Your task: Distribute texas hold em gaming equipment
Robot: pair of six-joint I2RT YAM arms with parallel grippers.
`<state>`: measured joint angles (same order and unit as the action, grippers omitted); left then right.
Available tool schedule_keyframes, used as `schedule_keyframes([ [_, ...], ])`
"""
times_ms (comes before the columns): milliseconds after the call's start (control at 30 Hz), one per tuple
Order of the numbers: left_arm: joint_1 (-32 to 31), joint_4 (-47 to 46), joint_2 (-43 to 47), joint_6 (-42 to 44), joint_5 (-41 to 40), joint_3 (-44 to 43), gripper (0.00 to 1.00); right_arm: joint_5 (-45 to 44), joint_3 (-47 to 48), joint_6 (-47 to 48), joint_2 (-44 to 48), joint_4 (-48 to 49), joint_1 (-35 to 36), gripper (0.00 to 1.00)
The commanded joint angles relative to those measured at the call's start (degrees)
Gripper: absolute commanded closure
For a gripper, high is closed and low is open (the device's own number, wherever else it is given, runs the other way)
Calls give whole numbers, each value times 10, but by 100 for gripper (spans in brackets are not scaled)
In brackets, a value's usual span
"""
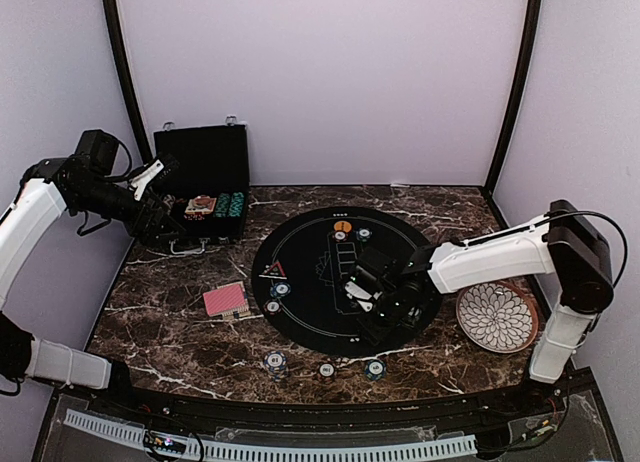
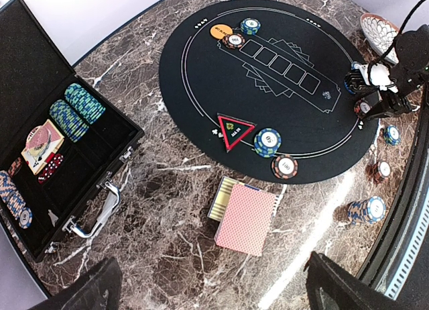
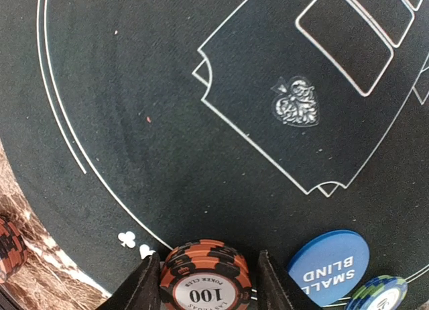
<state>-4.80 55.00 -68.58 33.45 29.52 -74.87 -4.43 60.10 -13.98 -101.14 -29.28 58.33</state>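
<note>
My right gripper (image 1: 364, 302) is low over the black round mat (image 1: 310, 312). In the right wrist view its jaws stand on either side of a stack of red "100" chips (image 3: 206, 278) resting on the mat. The left finger (image 3: 142, 288) touches the stack and a thin gap shows at the right finger. A blue "small blind" button (image 3: 328, 266) and a blue-green chip (image 3: 382, 294) lie just right of it. My left gripper (image 1: 152, 178) is open and empty, high beside the case. The red-backed card deck (image 2: 247, 217), the red-edged triangle (image 2: 234, 131), and the orange button (image 2: 221, 31) lie below it.
The open black case (image 1: 205, 177) at the back left holds teal chip rows (image 2: 77, 110), cards and more chips. The white petal plate (image 1: 497, 317) is right of the mat. Chip stacks (image 1: 275, 362) lie on the marble near the front edge, more (image 2: 267, 142) by the triangle.
</note>
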Motion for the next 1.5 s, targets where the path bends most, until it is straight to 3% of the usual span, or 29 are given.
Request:
schedule_keyframes([
  [0, -3, 11, 2, 4, 10, -11, 1, -16, 32, 4, 15, -22, -6, 48],
  [267, -3, 12, 0, 5, 9, -13, 1, -24, 104, 9, 42, -62, 10, 46],
  [400, -3, 13, -1, 4, 9, -15, 1, -29, 161, 14, 35, -82, 47, 40],
  [600, -3, 16, 0, 2, 11, -20, 1, -2, 242, 34, -14, -89, 98, 24],
  [900, -4, 23, 6, 1, 15, -20, 1, 58, 376, 97, -121, -101, 141, 17],
  [1467, -4, 29, 20, 2, 19, -19, 1, 113, 402, 181, -173, -161, 163, 17],
])
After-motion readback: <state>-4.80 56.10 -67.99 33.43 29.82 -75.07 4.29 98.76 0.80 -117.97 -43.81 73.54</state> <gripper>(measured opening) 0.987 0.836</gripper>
